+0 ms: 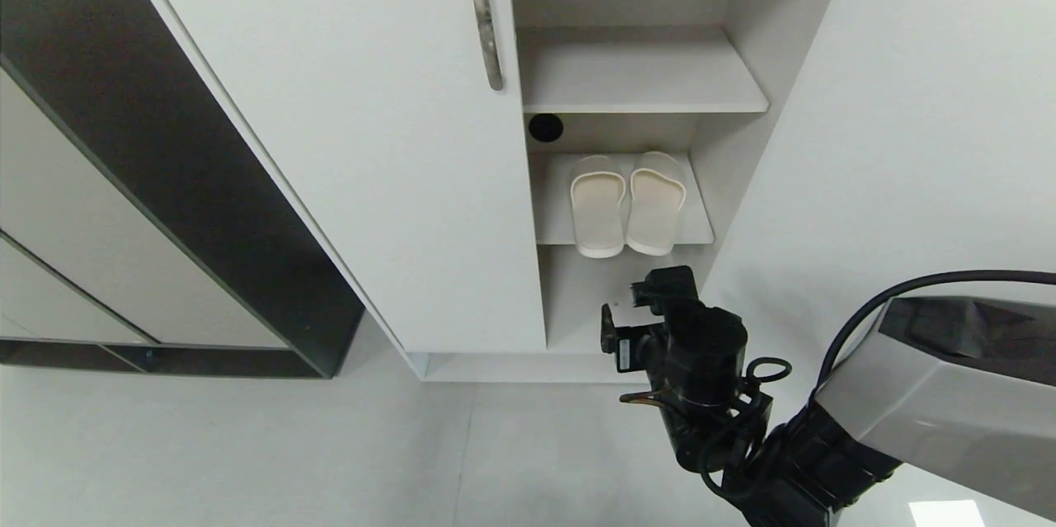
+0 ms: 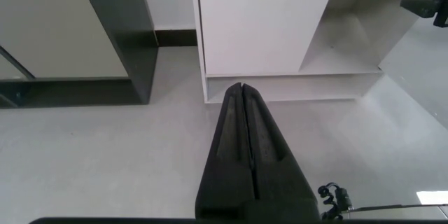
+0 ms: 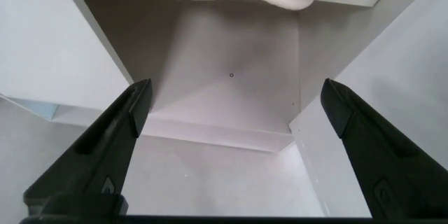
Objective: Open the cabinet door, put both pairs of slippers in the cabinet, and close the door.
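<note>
Right end effector [image 3: 234, 105]: fingers spread wide and holding nothing, low in front of the cabinet's bottom compartment [image 1: 577, 304]. Left end effector [image 2: 241, 94]: fingers pressed together, empty, over the floor [image 2: 105, 161] before the closed left door [image 1: 355, 139], well apart from the open side.

The pair of slippers [image 1: 627, 204] sits on the middle shelf [image 1: 549, 205], above and beyond the right end effector. They lie side by side and touching, long axes running front to back, with their near ends at the shelf's front edge.

The open door [image 1: 866, 139] stands to the robot's right of that end effector, swung outward. The right arm is plainly the nearer one to both shelf and door, so I judge any shutting push or further placing falls to it.

Count: one pair, two slippers, against the two pairs the task asks for; two shelves, the upper shelf [image 1: 643, 73] bare; one handle [image 1: 487, 20] on the closed door
</note>
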{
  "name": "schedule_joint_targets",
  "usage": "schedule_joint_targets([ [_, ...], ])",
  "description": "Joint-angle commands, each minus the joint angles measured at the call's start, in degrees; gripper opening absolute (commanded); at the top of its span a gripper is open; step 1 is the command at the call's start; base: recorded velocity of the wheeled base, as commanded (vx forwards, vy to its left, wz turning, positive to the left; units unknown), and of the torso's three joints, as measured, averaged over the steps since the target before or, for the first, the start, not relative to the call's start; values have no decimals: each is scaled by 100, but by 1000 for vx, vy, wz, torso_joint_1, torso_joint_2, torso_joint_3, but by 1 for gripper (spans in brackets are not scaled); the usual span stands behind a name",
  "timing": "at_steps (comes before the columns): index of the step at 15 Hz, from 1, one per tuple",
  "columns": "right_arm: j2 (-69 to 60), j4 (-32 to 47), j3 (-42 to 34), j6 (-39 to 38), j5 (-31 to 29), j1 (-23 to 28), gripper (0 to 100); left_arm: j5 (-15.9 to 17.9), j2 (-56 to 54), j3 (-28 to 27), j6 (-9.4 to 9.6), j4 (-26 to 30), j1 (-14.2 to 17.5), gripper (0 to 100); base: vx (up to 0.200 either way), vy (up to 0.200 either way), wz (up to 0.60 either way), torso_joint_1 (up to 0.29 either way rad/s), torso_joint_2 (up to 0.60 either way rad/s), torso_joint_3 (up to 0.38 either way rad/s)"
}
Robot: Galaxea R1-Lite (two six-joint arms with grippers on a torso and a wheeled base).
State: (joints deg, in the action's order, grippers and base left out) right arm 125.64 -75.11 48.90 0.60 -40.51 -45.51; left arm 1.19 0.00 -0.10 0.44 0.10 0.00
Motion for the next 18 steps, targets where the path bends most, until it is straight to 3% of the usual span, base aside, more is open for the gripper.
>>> schedule_joint_targets([
  [1,75,-4,-3,2,-1,-2,100,-5,9,1,0,-1,0,0,0,0,0,2,7,178],
  [18,137,-83,-100,63,-45,24,100,4,9,1,53,-1,0,0,0,0,0,2,3,199],
])
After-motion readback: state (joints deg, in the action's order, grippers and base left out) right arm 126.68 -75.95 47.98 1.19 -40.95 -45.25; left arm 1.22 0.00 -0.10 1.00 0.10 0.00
